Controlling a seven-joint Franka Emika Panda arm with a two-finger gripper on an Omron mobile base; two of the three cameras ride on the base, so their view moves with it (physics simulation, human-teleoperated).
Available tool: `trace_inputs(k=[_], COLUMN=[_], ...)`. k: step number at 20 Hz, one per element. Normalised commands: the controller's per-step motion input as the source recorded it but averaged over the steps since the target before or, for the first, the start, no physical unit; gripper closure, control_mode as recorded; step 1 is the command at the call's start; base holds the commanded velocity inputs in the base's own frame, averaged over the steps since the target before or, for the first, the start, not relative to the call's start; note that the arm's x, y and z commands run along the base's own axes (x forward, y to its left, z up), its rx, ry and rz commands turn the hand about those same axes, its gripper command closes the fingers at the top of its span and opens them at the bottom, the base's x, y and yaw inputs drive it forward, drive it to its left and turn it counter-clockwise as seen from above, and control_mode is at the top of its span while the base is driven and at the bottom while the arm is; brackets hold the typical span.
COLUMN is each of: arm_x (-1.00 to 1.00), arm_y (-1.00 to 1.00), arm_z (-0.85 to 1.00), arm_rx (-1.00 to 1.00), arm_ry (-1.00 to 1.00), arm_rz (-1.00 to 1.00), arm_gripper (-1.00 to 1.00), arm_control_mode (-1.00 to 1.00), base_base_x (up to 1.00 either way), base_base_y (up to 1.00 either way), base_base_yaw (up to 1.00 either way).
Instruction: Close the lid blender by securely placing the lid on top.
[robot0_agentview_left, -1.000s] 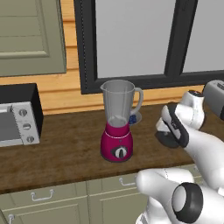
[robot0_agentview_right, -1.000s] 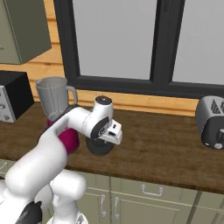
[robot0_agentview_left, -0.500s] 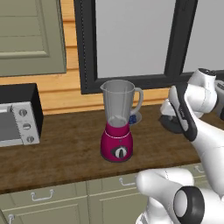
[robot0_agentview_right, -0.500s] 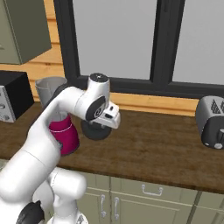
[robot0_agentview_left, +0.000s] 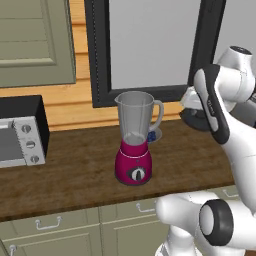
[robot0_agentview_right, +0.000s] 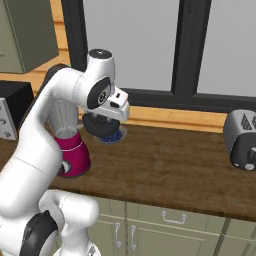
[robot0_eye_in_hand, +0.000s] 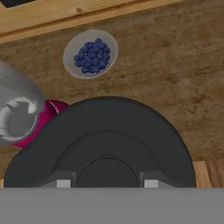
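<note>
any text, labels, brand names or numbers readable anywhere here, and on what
None can be read.
Blender: its dial carries white marks, no legible characters.
Toaster oven: three plain knobs, no lettering visible.
Toaster: no brand or label visible.
Lid: plain black.

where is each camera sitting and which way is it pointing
Left base view: behind the arm to its left, facing the blender and toaster oven; arm at right.
Right base view: behind to its right, facing the counter and toaster; arm at left, carrying the lid.
Hand view: on the hand, looking down past the lid at the blueberry bowl.
All three share the blender.
</note>
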Motion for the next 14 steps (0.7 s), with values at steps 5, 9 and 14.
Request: trace_inputs(k=[5, 9, 14], arm_x=[0.0, 0.0, 0.0], arm_y=[0.47, 0.49, 0.53], arm_z=[0.81, 0.73, 0.35], arm_rx=[0.0, 0.0, 0.0], arm_ry=[-0.05, -0.04, 0.0], arm_rz=[0.0, 0.0, 0.0], arm_gripper=[1.0, 1.0, 1.0], arm_control_mode=[-1.0, -1.0, -1.0], base_base_x=[0.0, 0.0, 0.0], base_base_y=[0.0, 0.0, 0.0], base_base_yaw=[0.0, 0.0, 0.0])
